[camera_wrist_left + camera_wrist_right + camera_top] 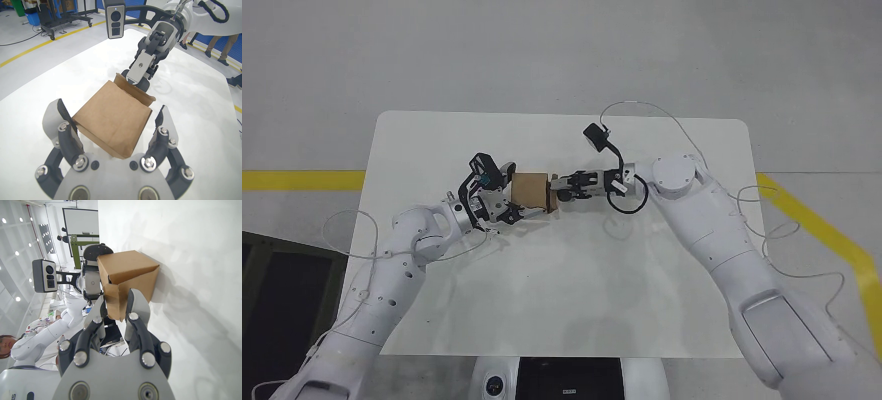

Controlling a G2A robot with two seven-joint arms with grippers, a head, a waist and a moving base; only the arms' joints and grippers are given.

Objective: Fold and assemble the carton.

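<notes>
Nearest: left tool point(112, 103), fingers apart, either side of brown carton point(113, 123), one pad touching its corner, other pad just off. Carton held above white bench point(572, 300), approx. mid-width, btw. both tools, end flap point(136, 92) sticking out on far side. Beyond: right tool point(138, 83), clamped on that flap, pads w/ cardboard between.

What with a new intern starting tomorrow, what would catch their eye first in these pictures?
The brown carton, half folded, is held up mid-way across the white table between both arms. The right gripper pinches its open end flap. The left gripper is spread open around the opposite end, one pad touching a corner.
</notes>
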